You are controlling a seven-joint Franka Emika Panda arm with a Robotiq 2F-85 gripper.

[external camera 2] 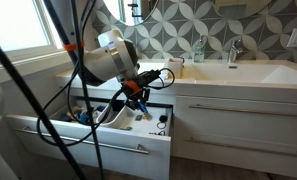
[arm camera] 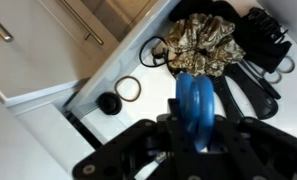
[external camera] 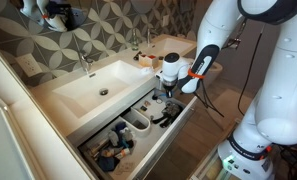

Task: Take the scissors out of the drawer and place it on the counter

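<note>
The scissors [arm camera: 196, 105] show only as a rounded blue handle in the wrist view. The jaws are clenched on it from either side, and the blades are hidden. They sit over the open drawer [external camera: 164, 140], at the end nearest the robot's white arm [external camera: 228, 40]. Whether they have lifted clear of the drawer's contents cannot be told.

Inside the drawer, just past the blue handle, lies a gold-and-black patterned scrunchie [arm camera: 200, 45]. Black brushes [arm camera: 263, 40] lie beside it. A black hair ring, a brown one and a small black round piece [arm camera: 108, 102] rest on the drawer's white floor. In an exterior view, a white oval bin sits in the middle of the drawer.

Directly above the drawer runs the glossy white bench [external camera 2: 238, 72]. Its moulded basin [external camera: 98, 85] and a chrome tap [external camera: 85, 62] stand behind the drawer's front.
</note>
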